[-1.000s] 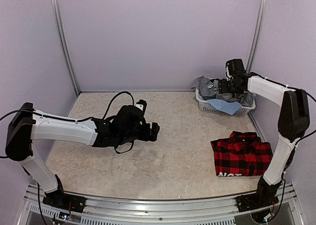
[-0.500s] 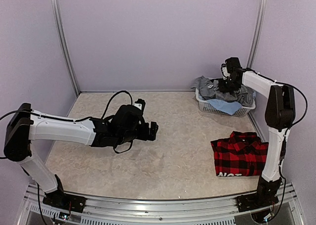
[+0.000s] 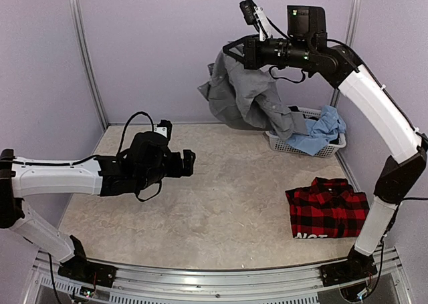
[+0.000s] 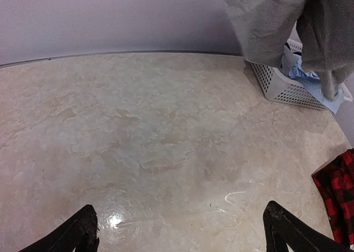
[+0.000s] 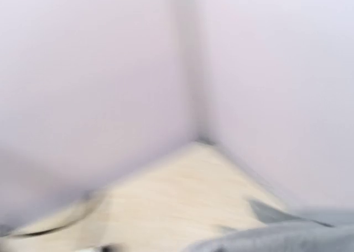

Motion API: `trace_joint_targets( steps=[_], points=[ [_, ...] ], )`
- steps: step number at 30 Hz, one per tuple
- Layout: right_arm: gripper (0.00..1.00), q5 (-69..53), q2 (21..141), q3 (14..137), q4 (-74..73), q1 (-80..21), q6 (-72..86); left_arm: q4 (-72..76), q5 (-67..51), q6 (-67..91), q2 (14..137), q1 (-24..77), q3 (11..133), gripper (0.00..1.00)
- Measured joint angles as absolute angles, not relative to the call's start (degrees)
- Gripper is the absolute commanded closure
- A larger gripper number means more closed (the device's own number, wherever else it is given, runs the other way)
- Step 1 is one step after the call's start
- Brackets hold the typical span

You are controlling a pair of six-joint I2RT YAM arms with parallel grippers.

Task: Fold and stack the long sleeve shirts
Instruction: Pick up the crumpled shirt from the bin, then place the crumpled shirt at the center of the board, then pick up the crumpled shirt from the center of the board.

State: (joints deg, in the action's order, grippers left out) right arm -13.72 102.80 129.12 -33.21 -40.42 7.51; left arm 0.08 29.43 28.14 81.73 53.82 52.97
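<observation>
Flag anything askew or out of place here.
A light blue garment spills over the white basket's front rim, half out. The grey shirt dangles crumpled from the shut right gripper, one sleeve hanging clear of the basket. The folded plaid shirt lies neat.

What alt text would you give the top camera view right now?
The right gripper holds the grey shirt high, one end hanging clear of the white basket. The folded plaid shirt lies on the table at right, and the left gripper hovers open.
</observation>
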Motion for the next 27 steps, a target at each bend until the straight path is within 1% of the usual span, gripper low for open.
trace_joint_targets(
  steps=[2, 4, 7, 13, 17, 19, 21, 24, 27],
  points=[
    [0.99, -17.1, 101.1, 129.0, -32.5, -45.2, 7.6, -0.3, 31.0, 28.6, 78.5, 53.1, 51.3, 0.01],
    [0.94, -19.3, 99.5, 126.8, -31.0, -46.9, 8.1, -0.6, 32.6, 29.5, 74.9, 52.6, 49.2, 0.01],
    [0.95, -18.4, 99.1, 121.5, -29.3, -46.3, 8.9, -1.9, 35.1, 31.1, 68.1, 52.5, 45.7, 0.01],
    [0.89, -13.7, 104.5, 106.7, -28.1, -45.3, 9.7, -2.3, 37.6, 33.4, 56.2, 51.9, 38.5, 0.01],
    [0.88, -11.2, 106.1, 99.2, -28.7, -43.4, 10.7, -3.3, 38.0, 33.6, 54.8, 51.1, 37.5, 0.01],
    [0.84, -10.0, 105.7, 95.7, -27.8, -41.6, 11.5, -3.7, 38.0, 33.2, 55.1, 50.9, 37.5, 0.01],
    [0.79, -9.0, 104.4, 90.6, -26.5, -39.6, 12.0, -4.0, 37.8, 32.2, 55.8, 50.8, 37.5, 0.01],
    [0.66, -8.5, 102.4, 82.9, -25.1, -37.4, 12.6, -4.0, 36.6, 30.0, 58.0, 50.2, 37.9, 0.01],
    [0.49, -10.9, 101.3, 76.5, -23.2, -37.0, 12.8, -4.8, 33.9, 28.3, 61.8, 48.0, 39.9, 0.01]
  ],
)
